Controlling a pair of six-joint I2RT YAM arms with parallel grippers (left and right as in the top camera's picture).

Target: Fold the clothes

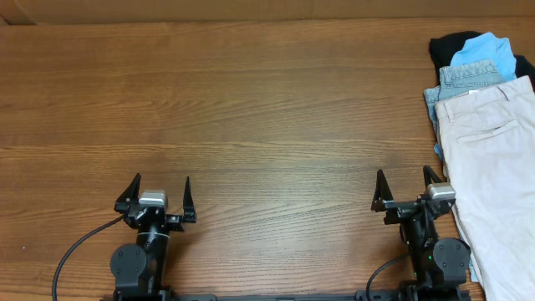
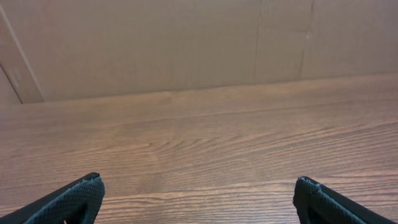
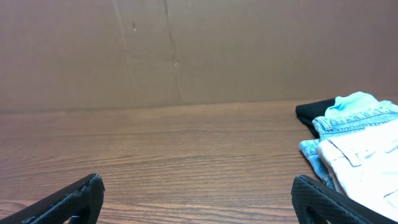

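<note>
The clothes lie piled at the table's right edge. On top are pale beige shorts (image 1: pixel 493 159) with a waistband and welt pocket, over light-blue denim shorts (image 1: pixel 468 77), a sky-blue garment (image 1: pixel 485 48) and a black garment (image 1: pixel 445 46). The right wrist view shows the same pile: beige shorts (image 3: pixel 367 158), denim shorts (image 3: pixel 354 118), black garment (image 3: pixel 311 112). My right gripper (image 1: pixel 408 189) (image 3: pixel 198 193) stands open just left of the beige shorts, holding nothing. Far to the left near the front edge, my left gripper (image 1: pixel 159 196) (image 2: pixel 198 196) is open over bare wood.
The wooden table (image 1: pixel 251 109) stretches between the arms and the back. A cardboard wall (image 3: pixel 186 50) stands along the far edge. A black cable (image 1: pixel 79 247) runs from the left arm's base toward the front.
</note>
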